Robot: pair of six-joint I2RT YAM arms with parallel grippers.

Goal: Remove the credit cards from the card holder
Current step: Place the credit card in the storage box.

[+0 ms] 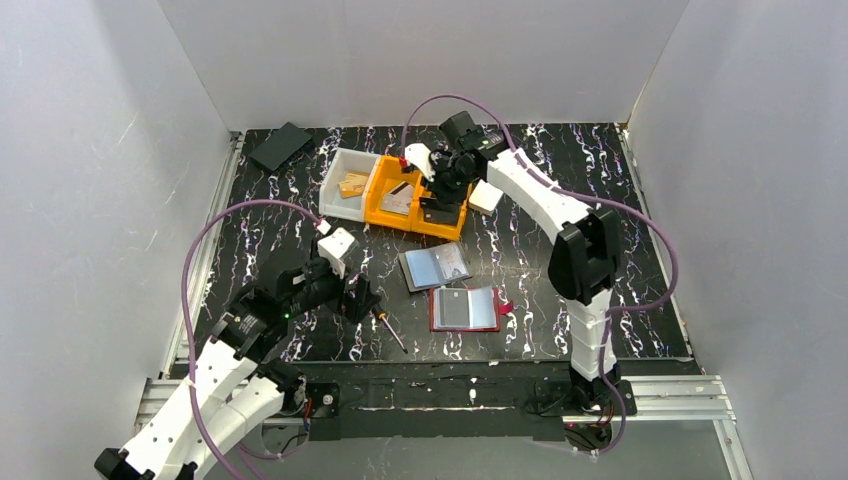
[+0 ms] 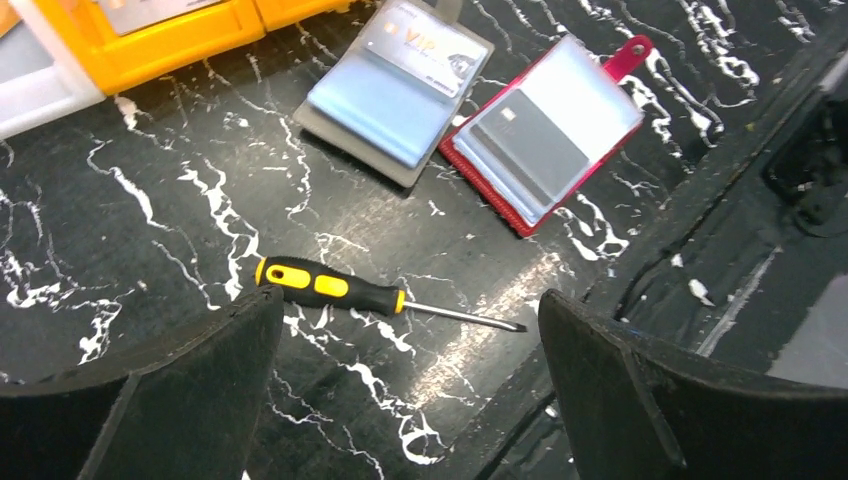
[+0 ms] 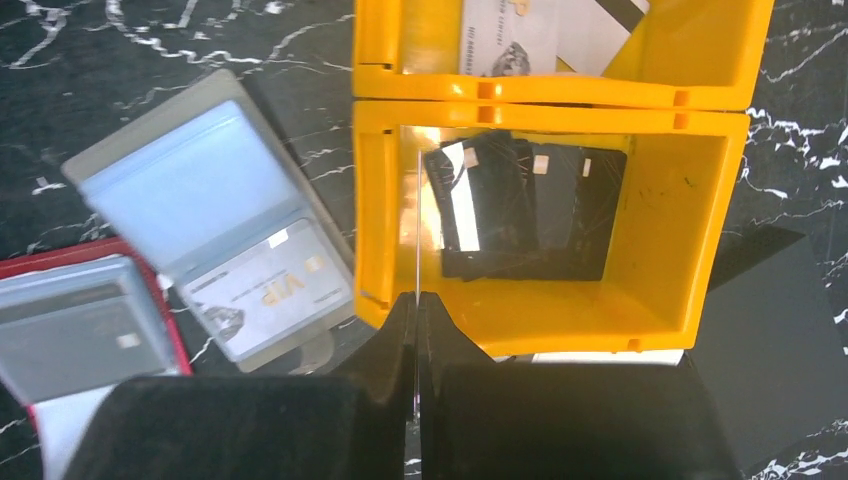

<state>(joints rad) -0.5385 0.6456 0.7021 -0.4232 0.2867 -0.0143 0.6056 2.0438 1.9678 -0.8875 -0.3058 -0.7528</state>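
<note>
A grey card holder and a red card holder lie open on the table's middle. The grey one holds a silver VIP credit card; the red one holds a grey card. My right gripper is shut on a thin card seen edge-on, held over the near compartment of the yellow bin, where dark cards lie. In the top view the right gripper is above that bin. My left gripper is open and empty, low over a screwdriver.
A white bin with tan cards stands left of the yellow bin. The yellow bin's far compartment holds light cards. A white block sits right of the bin. A black flat object lies at the back left.
</note>
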